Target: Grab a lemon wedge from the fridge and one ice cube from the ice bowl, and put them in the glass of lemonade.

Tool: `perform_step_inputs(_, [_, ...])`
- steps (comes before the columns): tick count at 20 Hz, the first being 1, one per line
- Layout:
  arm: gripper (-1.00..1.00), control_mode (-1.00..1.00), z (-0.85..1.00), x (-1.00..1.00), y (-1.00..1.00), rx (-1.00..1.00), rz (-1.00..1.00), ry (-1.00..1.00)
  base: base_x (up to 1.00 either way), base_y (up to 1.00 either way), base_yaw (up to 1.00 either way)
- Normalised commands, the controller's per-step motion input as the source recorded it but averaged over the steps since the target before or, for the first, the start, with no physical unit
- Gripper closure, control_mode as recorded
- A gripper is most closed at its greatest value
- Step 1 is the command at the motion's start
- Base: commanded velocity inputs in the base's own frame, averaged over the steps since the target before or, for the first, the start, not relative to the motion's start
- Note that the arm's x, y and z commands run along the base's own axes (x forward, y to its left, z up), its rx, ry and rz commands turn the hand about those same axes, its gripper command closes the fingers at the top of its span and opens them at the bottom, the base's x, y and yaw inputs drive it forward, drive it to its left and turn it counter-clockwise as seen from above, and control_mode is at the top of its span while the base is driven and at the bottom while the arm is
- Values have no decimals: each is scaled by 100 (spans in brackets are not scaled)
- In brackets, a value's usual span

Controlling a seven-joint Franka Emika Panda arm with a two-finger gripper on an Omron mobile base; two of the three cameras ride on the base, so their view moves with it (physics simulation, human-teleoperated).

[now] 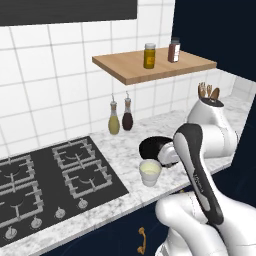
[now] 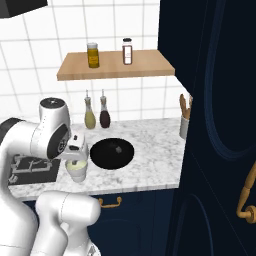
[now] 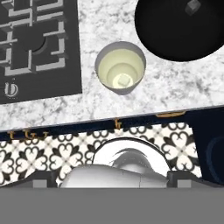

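The marble surface [image 1: 125, 155] runs along the white tiled wall, with the black stove [image 1: 45, 185] set into it on the left. Above it hangs a wooden shelf [image 2: 115, 67] carrying two jars. The right base view adds the navy cupboard [image 2: 215, 125] with its brass handle at the right edge, and a utensil pot [image 2: 184, 125] tucked against it; the left base view shows that pot's wooden spoons above the arm's elbow. A black bowl [image 2: 112, 152] sits on the surface, and the hand view shows a small grey cube [image 3: 193, 6] inside it, likely ice. Just beside the bowl, toward the stove and near the front edge, stands the glass of lemonade [image 3: 120, 68]: a whitish tumbler of pale yellow liquid. Looking straight down, the hand view reveals a small pale cube-like piece [image 3: 124, 80] in the liquid. The tool [image 2: 76, 161] hangs well above and in front of the glass, toward the robot, with jaws spread wide, gripping nothing.
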Motion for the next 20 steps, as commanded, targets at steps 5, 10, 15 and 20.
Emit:
perform_step_inputs(5, [-100, -100, 0, -14, 0, 0, -2, 0, 0, 0, 0])
perform_step_inputs(10, [-100, 100, -12, -4, 1, 0, -1, 13, -5, 0, -2])
perform_step_inputs(15, [-100, 100, 0, 0, 0, 0, 0, 0, -43, 8, -11])
perform_step_inputs(20, [-100, 100, 0, 0, 0, 0, 0, 0, -100, 6, -36])
